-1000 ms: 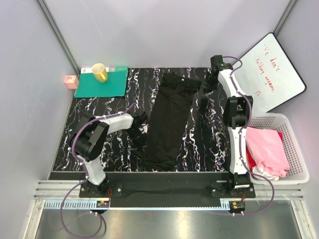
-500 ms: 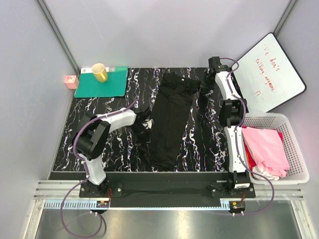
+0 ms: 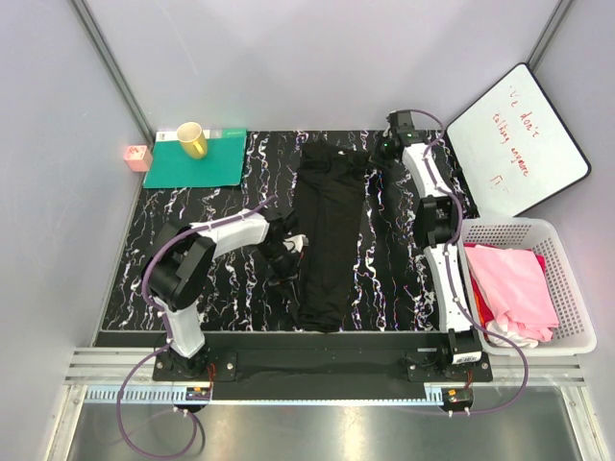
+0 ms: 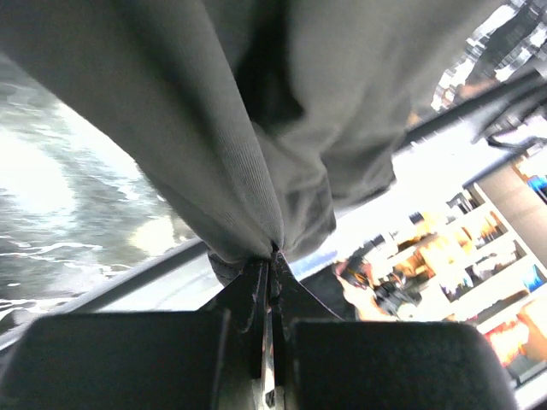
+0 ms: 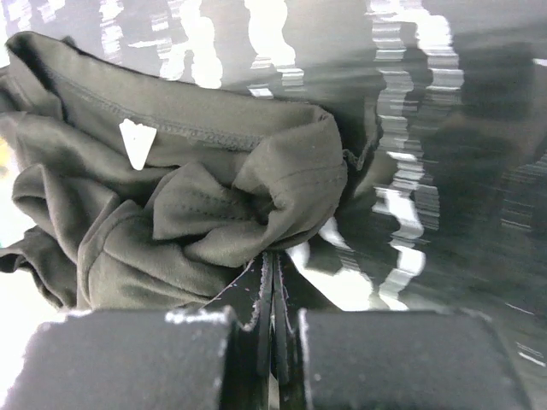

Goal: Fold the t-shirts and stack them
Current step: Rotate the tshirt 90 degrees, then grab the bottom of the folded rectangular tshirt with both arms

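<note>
The black t-shirt (image 3: 329,230) lies as a long narrow strip down the middle of the marbled table. My left gripper (image 3: 293,252) is shut on its left edge near the lower half; in the left wrist view the cloth (image 4: 256,128) hangs bunched from the pinched jaws (image 4: 272,256). My right gripper (image 3: 381,152) is shut on the shirt's far right corner; the right wrist view shows the bunched hem (image 5: 214,205) caught in the shut jaws (image 5: 275,260). Pink and white shirts (image 3: 519,288) lie in the basket at the right.
A white basket (image 3: 569,279) stands off the table's right side. A whiteboard (image 3: 519,134) leans at the back right. A teal mat (image 3: 197,161) with a yellow cup (image 3: 191,140) is at the back left, a pink box (image 3: 137,157) beside it.
Both grippers have moved inward with the cloth: the left one to the right, the right one to the left. The black shirt has become narrower.
</note>
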`<state>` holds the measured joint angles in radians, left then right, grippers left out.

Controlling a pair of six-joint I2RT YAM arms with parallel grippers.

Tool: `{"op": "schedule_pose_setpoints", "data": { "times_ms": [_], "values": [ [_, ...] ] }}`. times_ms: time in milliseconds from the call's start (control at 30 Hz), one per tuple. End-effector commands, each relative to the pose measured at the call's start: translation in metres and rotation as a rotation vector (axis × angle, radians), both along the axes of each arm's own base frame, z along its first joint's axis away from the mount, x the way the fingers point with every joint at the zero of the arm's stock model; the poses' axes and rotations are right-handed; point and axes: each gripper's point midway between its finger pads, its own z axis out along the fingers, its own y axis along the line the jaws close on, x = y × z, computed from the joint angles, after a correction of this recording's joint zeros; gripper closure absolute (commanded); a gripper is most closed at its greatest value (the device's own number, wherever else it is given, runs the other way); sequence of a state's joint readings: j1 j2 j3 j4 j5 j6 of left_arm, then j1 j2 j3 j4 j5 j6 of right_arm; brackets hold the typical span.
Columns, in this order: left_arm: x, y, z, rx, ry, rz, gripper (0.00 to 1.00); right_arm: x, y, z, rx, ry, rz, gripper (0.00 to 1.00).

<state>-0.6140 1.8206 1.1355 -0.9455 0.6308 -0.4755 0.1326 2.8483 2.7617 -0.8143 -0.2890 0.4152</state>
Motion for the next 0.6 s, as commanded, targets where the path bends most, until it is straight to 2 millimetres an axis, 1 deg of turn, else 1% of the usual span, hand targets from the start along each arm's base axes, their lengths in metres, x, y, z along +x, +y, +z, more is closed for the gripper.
{"op": "schedule_pose_setpoints", "data": {
  "times_ms": [0,67,100,167,200,233,267,300,333,367,400,433,467,500,533,567],
  "values": [
    [0.000,-0.023,0.034,-0.148,0.006,-0.018,1.00,-0.006,0.045,-0.023,0.024,-0.010,0.092,1.00],
    [0.000,-0.025,0.037,-0.167,0.009,-0.018,1.00,-0.005,0.048,-0.022,0.028,-0.018,0.094,1.00],
    [0.000,-0.024,0.037,-0.160,0.003,-0.017,1.00,-0.003,0.048,-0.017,0.029,-0.031,0.096,1.00],
    [-0.001,-0.019,0.031,-0.130,-0.003,-0.014,1.00,-0.002,0.046,-0.011,0.012,-0.043,0.099,1.00],
    [-0.002,-0.017,0.030,-0.119,-0.003,-0.013,1.00,0.001,0.041,0.007,-0.011,-0.075,0.087,1.00],
    [-0.003,-0.011,0.025,-0.084,-0.013,-0.011,1.00,0.002,0.036,0.015,-0.030,-0.087,0.078,1.00],
    [-0.003,-0.008,0.024,-0.064,-0.019,-0.010,1.00,0.001,0.027,0.015,-0.073,-0.087,0.069,1.00],
    [-0.005,-0.002,0.025,-0.033,-0.017,-0.012,1.00,0.002,0.022,0.043,-0.082,-0.123,0.061,1.00],
    [-0.002,0.005,0.021,0.019,-0.044,-0.017,1.00,0.002,0.014,0.054,-0.090,-0.132,0.046,1.00],
    [-0.001,0.011,0.020,0.048,-0.053,-0.020,1.00,-0.003,0.008,0.054,-0.098,-0.114,0.042,1.00],
    [-0.006,0.020,0.020,0.093,-0.043,-0.034,0.97,-0.006,0.003,0.083,-0.096,-0.145,0.037,0.97],
    [-0.002,0.027,0.019,0.135,-0.070,-0.044,0.87,-0.010,-0.003,0.092,-0.099,-0.146,0.037,0.95],
    [-0.003,0.033,0.019,0.158,-0.076,-0.057,0.81,-0.021,-0.004,0.091,-0.088,-0.114,0.053,0.91],
    [-0.004,0.040,0.020,0.193,-0.074,-0.065,0.69,-0.031,-0.005,0.116,-0.076,-0.126,0.062,0.84],
    [-0.005,0.043,0.020,0.205,-0.072,-0.068,0.36,-0.044,-0.005,0.110,-0.070,-0.086,0.083,0.80],
    [-0.006,0.045,0.021,0.210,-0.073,-0.076,0.25,-0.057,-0.001,0.133,-0.040,-0.102,0.109,0.74]
  ]
}}
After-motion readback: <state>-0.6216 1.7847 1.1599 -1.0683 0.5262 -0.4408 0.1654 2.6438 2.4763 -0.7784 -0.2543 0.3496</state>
